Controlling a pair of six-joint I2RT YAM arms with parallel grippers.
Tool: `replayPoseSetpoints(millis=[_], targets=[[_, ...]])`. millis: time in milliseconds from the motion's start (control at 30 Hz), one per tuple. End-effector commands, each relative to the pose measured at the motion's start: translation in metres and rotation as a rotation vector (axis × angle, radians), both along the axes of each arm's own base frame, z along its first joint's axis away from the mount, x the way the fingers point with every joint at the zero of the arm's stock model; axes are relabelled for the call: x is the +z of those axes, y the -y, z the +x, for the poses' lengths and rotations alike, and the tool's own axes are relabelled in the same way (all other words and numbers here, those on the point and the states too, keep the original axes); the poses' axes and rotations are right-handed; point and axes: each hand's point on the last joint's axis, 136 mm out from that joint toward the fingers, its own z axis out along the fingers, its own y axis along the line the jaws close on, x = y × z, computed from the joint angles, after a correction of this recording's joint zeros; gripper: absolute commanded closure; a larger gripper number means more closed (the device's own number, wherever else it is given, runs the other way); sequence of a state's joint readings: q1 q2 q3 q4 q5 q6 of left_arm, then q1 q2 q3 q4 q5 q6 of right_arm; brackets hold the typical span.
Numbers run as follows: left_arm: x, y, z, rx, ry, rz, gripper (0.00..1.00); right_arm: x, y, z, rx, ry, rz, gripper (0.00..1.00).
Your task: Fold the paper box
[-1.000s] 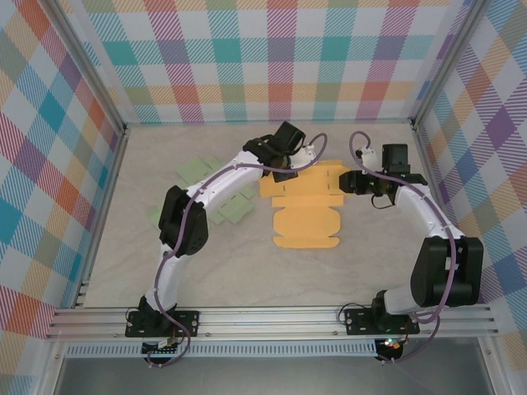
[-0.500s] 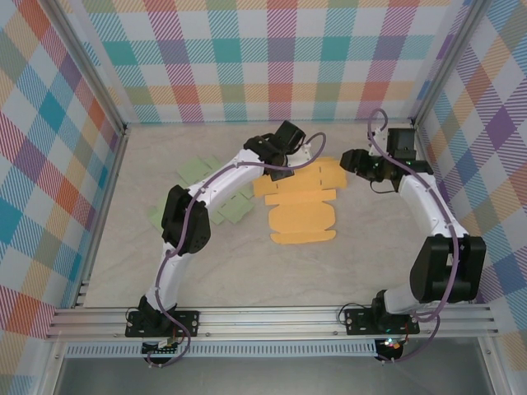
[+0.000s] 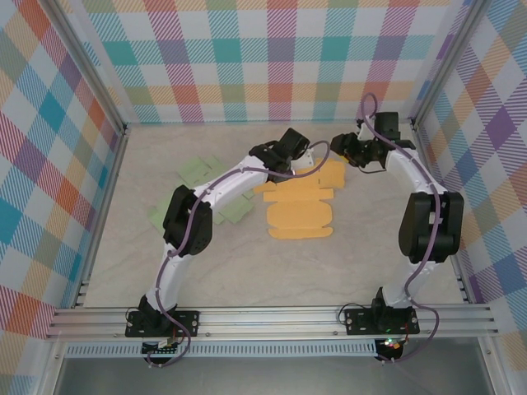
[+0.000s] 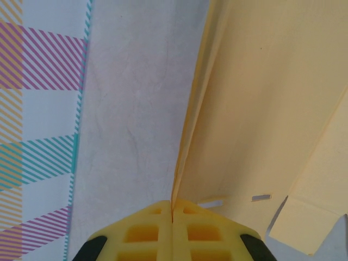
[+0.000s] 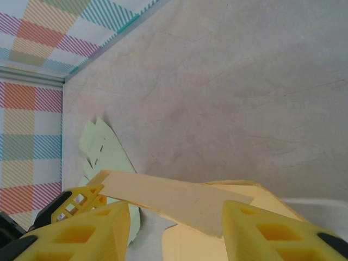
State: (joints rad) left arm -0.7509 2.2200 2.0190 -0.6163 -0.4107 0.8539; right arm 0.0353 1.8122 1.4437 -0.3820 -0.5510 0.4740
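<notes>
Clenched with the left claw [image 3: 288, 162] on the far left edge of the paper box [image 3: 300, 217]; seen from the left wrist as yellow fingers [image 4: 141, 234] pressed flat together on the orange sheet, caught edge-on. Released at the right claw [image 3: 344, 151]: spread wide in the right wrist view, hovering just over a raised orange flap, touching nothing as far as can be told. Swung out to the far side within the last second, away from the sheet's right flank.

Outward from there: lifted and tilted at the far panels, resting on the surface [image 3: 247, 271] at the near rounded panel. Drawn shorter front to back than a second ago, with the near edge pulled farther from the arm bases. Just beside it on the left, flat green sheets [image 3: 198, 173], untouched.

Judged from this: first fold begun, hinging up along a crease at the far portion, not yet locked anywhere. Probably calls for bringing the right claw back onto the opposite flap to steady the raise. Otherwise risks dragging the whole blank along instead of bending it.
</notes>
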Motion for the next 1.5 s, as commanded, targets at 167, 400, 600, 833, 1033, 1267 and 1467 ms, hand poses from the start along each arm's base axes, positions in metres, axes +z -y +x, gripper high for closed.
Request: replayPoseSetpoints(millis=[167,400,600,833,1033,1267,1467], targets=[[0.001,0.007,0.003,0.015,0.087,0.001,1.00,-0.007,-0.030,-0.003,0.059,-0.028,0.041,0.54],[0.003,0.011,0.002,0.019,0.101,-0.022,1.00,-0.031,-0.034,-0.011,0.054,-0.087,0.037,0.53],[0.004,0.012,0.001,0.017,0.118,-0.039,1.00,-0.038,-0.033,-0.013,0.062,-0.103,0.002,0.51],[0.011,0.015,0.006,0.023,0.247,-0.083,1.00,-0.015,-0.024,-0.013,0.048,-0.057,-0.061,0.50],[0.021,0.015,0.005,0.030,0.384,-0.101,1.00,0.003,-0.011,-0.015,0.013,-0.014,-0.141,0.43],[0.038,0.018,0.000,0.029,0.438,-0.152,1.00,0.001,-0.010,-0.015,0.010,-0.024,-0.150,0.41],[0.037,0.022,-0.003,0.015,0.457,-0.136,1.00,-0.004,-0.016,-0.007,0.029,-0.035,-0.137,0.40]])
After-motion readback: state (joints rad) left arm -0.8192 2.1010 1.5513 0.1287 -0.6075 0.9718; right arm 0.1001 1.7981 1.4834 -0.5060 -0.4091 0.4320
